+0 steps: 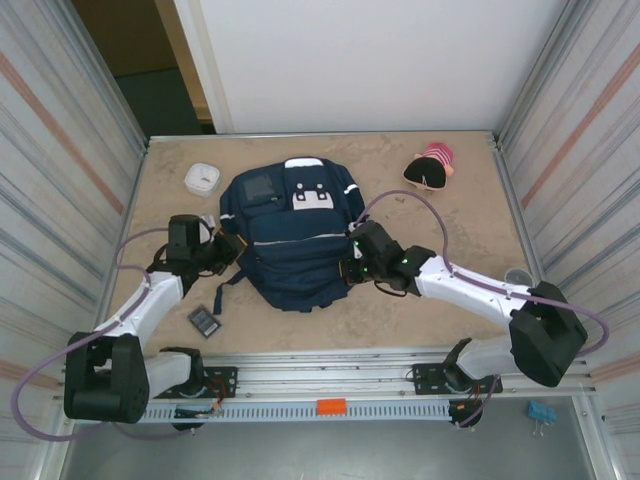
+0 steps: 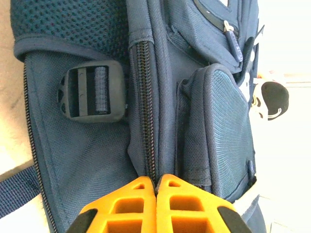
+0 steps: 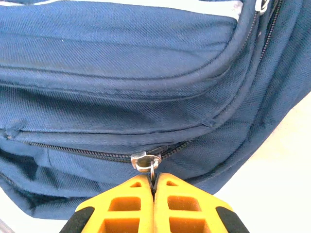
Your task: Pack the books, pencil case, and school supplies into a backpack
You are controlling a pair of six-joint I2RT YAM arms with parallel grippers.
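Main danger at the right gripper [image 3: 154, 180]: losing the small metal zipper pull [image 3: 146, 161], since held only by the very fingertips and easily slipped off if tugged across the track instead of along it. Could also jam at the curved corner of the backpack [image 1: 290, 240], with loose navy fabric dragged into the teeth. Second danger on the other side: dragging the whole bag over the table instead of moving the zipper, if anchored too weakly by the left gripper [image 2: 155, 180]. Possible too: knocking away the flat black rectangle [image 1: 203, 321], lying loose at 7 o'clock of the bag, close under the left arm. Now the tools. Right fingers pressed fully together, clamped on the tab of the pull, at about 4 o'clock on the bag in the top view. Left fingers also pressed together with no gap, set right on a zipper seam at 9 o'clock of the bag, with the black strap buckle [image 2: 90, 91] at 10 o'clock from the tips; cannot tell whether any fabric is really caught between them. Bag lying flat in the middle of the table. White square item [image 1: 202, 179] at 10 o'clock and pink and black item [image 1: 432, 167], perhaps the pencil case, at 2 o'clock, both apart from the bag, so packing judged as not finished.
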